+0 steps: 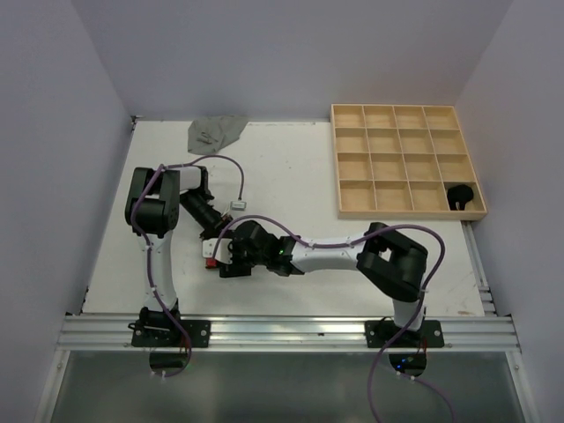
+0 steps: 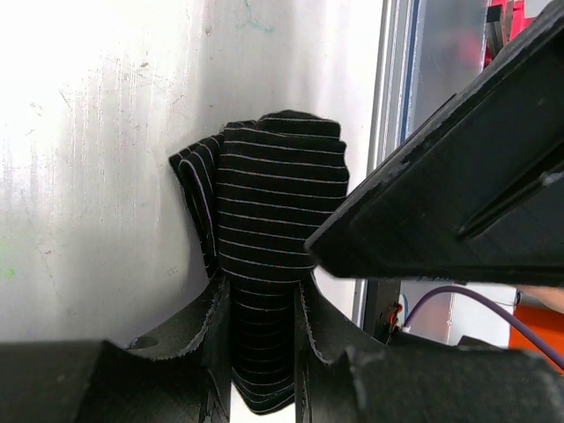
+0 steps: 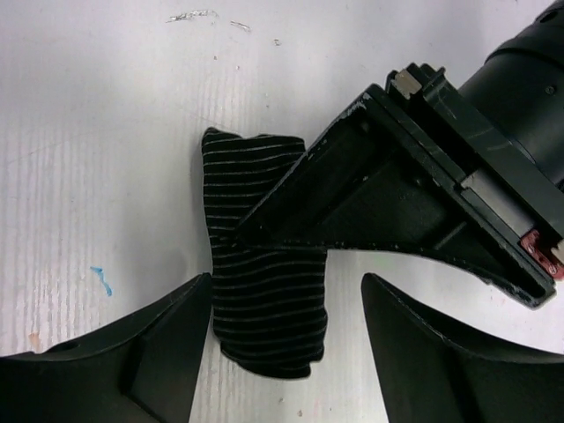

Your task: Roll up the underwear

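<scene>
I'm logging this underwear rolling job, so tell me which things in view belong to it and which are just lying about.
On the job:
- striped black underwear, clamped in the left hand, with the right hand open around it
- grey underwear, far left, untouched
- black bundle in a corner compartment of the tray, seemingly rolled

Lying about:
- wooden grid tray

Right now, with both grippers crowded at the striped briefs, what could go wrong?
1. The left gripper pinches only the middle of the striped briefs. One free end looks loosely folded, so a pull or release may undo the roll.
2. The right gripper is open around the roll, and the left gripper's finger crosses over it in the right wrist view. Closing could clamp or hit that finger.
</scene>
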